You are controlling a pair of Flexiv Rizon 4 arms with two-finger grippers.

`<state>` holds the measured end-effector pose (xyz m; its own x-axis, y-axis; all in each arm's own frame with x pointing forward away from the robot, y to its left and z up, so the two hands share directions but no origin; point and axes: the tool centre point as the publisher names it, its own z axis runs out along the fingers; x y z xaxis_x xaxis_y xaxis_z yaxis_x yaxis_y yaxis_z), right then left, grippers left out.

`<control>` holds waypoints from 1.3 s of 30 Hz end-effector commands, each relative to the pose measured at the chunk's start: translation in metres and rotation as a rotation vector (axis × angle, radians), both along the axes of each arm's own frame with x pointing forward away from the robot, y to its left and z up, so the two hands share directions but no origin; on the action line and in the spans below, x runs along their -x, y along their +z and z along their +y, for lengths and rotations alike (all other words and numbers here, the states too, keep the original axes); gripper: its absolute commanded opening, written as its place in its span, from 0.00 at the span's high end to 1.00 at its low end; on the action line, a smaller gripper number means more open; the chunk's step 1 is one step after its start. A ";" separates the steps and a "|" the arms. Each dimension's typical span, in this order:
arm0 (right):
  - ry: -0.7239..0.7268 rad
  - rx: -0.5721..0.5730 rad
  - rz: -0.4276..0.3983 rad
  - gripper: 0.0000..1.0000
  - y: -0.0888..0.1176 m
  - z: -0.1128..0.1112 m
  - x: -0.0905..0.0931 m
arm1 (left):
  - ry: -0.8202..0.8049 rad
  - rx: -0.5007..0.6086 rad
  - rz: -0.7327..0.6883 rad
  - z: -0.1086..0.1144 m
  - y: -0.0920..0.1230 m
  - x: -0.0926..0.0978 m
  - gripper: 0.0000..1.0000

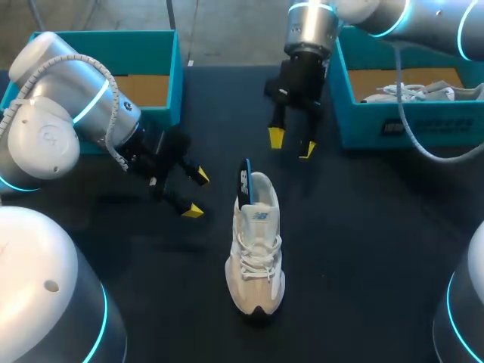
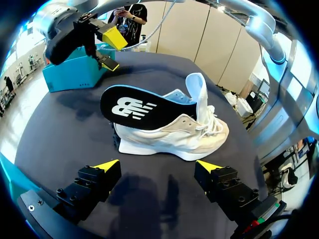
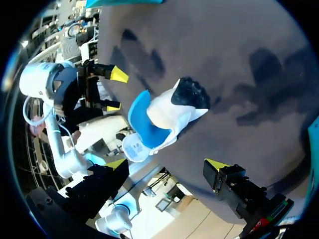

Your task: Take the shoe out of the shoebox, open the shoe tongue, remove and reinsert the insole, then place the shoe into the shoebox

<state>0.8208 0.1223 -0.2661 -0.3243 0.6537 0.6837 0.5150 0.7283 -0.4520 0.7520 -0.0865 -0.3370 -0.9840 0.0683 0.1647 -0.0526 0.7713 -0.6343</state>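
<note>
Standing on table (image 1: 363,227), shoe (image 1: 257,265), logo-bearing insole (image 2: 144,108) protruding

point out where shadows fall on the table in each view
Head view: a faint shadow on the table lies under the left pincer, left of the shoe. Left wrist view: a dark shadow sits under that pincer, short of the shoe. Right wrist view: several dark patches mark the table past the shoe.
</note>
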 end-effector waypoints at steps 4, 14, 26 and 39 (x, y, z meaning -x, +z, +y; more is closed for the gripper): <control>-0.025 -0.055 -0.114 0.00 0.017 -0.008 0.009 | 0.000 -0.002 -0.001 0.000 0.000 0.000 0.00; -0.046 -0.126 -0.291 0.00 0.026 -0.005 0.016 | 0.000 -0.002 -0.001 0.000 0.000 0.000 0.00; -0.164 -0.151 -0.378 0.00 0.032 -0.010 0.027 | 0.000 -0.002 -0.001 0.000 0.000 0.000 0.00; -0.208 -0.120 -0.363 0.00 0.029 -0.009 0.031 | 0.000 -0.002 -0.001 0.000 0.000 0.000 0.00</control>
